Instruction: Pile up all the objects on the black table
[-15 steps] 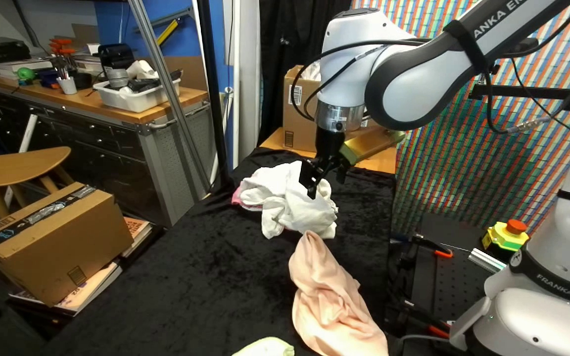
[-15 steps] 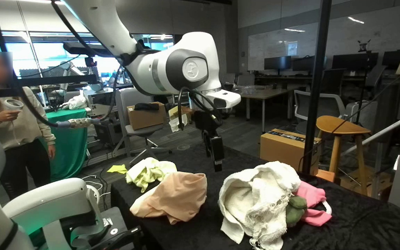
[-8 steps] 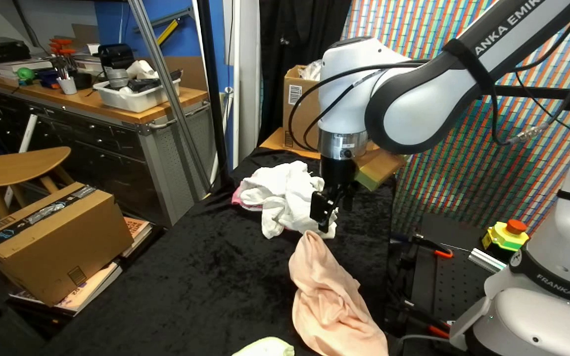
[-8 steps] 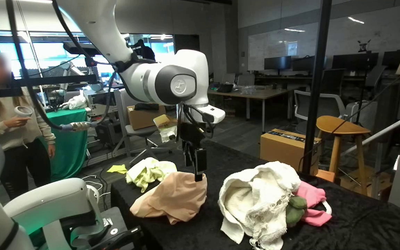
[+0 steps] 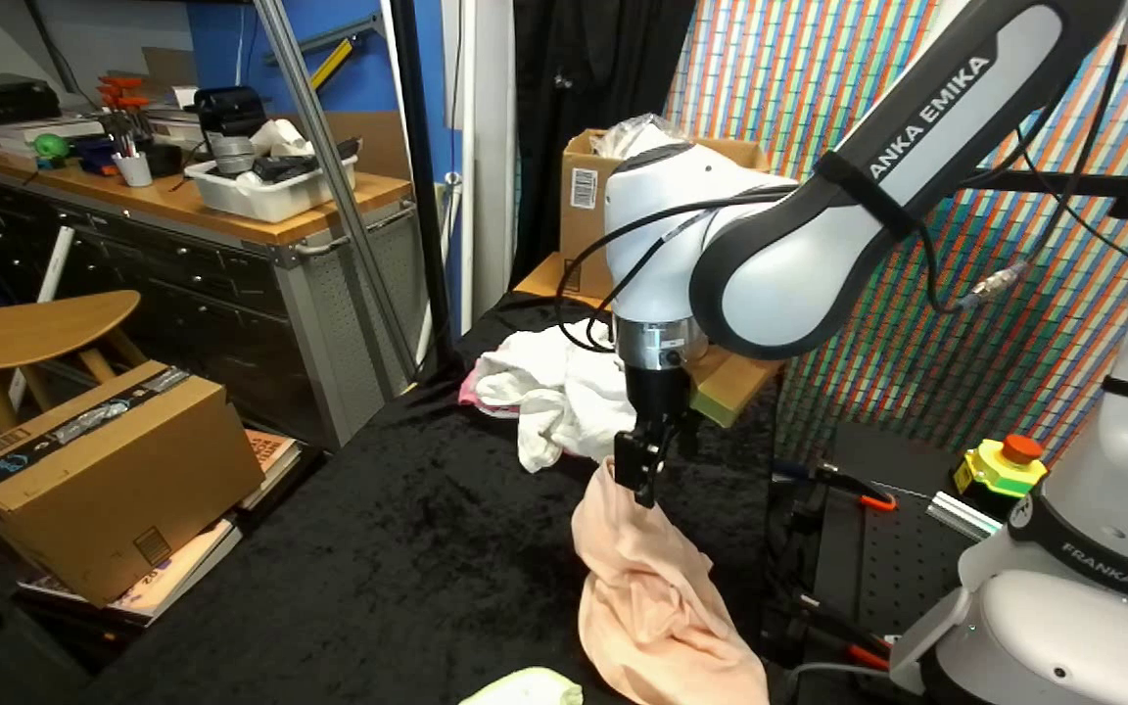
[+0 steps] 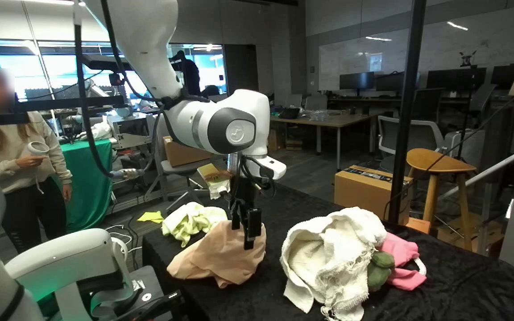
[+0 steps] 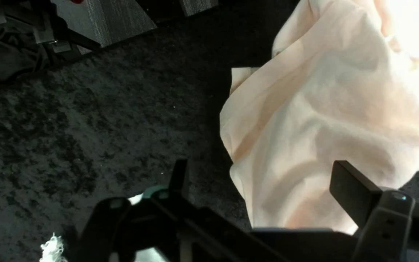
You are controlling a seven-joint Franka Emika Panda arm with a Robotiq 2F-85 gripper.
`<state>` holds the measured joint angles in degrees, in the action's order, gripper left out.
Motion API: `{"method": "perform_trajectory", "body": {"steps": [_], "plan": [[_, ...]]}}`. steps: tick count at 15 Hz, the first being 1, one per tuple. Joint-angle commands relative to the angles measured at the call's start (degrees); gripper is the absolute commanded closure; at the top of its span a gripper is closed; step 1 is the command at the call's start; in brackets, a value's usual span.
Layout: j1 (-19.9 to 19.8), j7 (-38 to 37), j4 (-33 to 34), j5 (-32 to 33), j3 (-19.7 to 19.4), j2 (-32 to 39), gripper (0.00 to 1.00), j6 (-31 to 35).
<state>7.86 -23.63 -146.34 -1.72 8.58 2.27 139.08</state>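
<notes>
A peach cloth (image 5: 662, 607) lies crumpled on the black table (image 5: 378, 568); it also shows in an exterior view (image 6: 217, 263) and the wrist view (image 7: 340, 102). My gripper (image 7: 258, 171) is open and empty, with its fingers spread above the peach cloth's far end. In both exterior views the gripper (image 5: 662, 472) is over that end; I cannot tell whether it touches. A white cloth (image 6: 328, 254) is heaped partly over a pink cloth (image 6: 400, 254) and a dark green object (image 6: 379, 272). A pale yellow-green cloth (image 6: 192, 223) lies beside the peach cloth.
A cardboard box (image 5: 642, 211) stands past the table's far end. Another cardboard box (image 5: 114, 480) sits on the floor side. A yellow and red stop button (image 5: 1002, 468) is near the robot base. A dark pole (image 6: 404, 111) rises near the table edge. A person stands behind.
My gripper has moved down and away from the white cloth to above the peach cloth's end. The cloths have not moved.
</notes>
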Motion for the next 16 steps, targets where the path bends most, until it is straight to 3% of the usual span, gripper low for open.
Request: {"method": "perform_trajectory", "body": {"steps": [1,4,14,16], "plan": [[1.03,0.54,3.08,-1.39,0.29,3.84,0.0,0.63],[1.9,0.95,4.61,-3.56,0.82,5.32,0.0,0.34],[2.73,7.57,7.89,-22.47,4.7,9.53,0.0,0.5],[3.3,6.52,7.85,-22.4,4.49,10.83,0.0,1.91]]}}
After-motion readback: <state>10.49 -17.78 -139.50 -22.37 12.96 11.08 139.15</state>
